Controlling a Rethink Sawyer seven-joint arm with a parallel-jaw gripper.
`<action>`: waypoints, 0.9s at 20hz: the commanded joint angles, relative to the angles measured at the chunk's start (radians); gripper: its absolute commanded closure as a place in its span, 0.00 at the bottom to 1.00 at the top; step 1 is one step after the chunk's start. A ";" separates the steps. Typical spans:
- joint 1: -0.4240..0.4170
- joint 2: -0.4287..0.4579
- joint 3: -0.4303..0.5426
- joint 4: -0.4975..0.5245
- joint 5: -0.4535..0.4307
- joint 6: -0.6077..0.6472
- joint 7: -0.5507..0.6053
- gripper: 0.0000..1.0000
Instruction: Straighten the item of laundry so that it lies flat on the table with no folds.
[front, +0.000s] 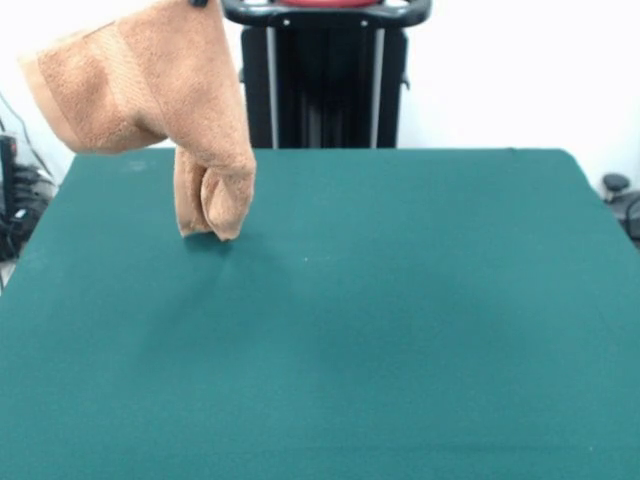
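Note:
The light orange-tan terry towel (165, 95) hangs in the air over the far left part of the dark green table (400, 330). It is bunched and folded, with one corner sticking out to the left and a woven band showing near that side. Its lowest folded tip (215, 215) reaches down to about the table surface; I cannot tell whether it touches. My gripper (197, 3) shows only as a dark tip at the top edge, right above the towel's top, and the towel hangs from it. The white label is hidden.
The robot's black pedestal (325, 75) stands behind the table's far edge, right of the towel. Dark equipment and cables (15, 205) lie off the table's left side, and a dark object (622, 198) sits off the right side.

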 joint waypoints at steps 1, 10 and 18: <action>-0.020 -0.007 0.156 0.137 0.024 0.099 -0.401 1.00; -0.223 -0.035 0.264 0.170 0.010 0.040 -0.609 1.00; -0.389 -0.114 0.367 -0.011 0.056 0.313 -0.902 1.00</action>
